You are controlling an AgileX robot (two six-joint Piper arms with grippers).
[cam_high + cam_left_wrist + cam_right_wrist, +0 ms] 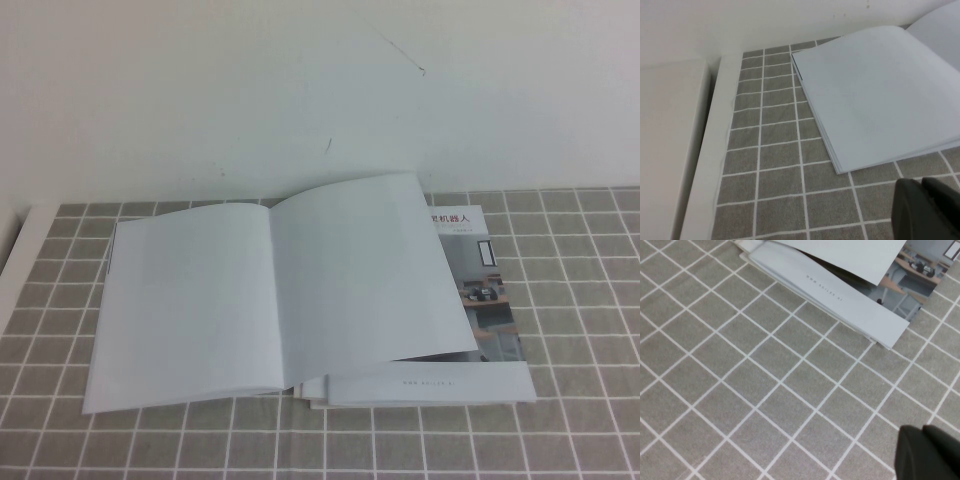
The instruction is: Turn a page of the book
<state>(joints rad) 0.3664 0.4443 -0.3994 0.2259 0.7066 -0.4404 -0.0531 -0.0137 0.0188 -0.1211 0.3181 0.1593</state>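
So the book (230, 300) is lying open on the bench (580, 440), which has a grey cloth with a white grid on it, and it's pushed back near the white wall (300, 80). Both visible sides are blank white. The right-hand page (370, 270) isn't flat: it arches up a bit and overhangs the brochure (480, 300) underneath, the one with red Chinese characters and a room photo on its cover. That brochure pokes out on the right and along the near edge.

Left tool (927, 210) only shows as a dark corner in its own wrist view, hovering over the cloth just off the book's near left corner. Right tool (930, 455) is the same story, off past the brochure's corner. Both are closed.
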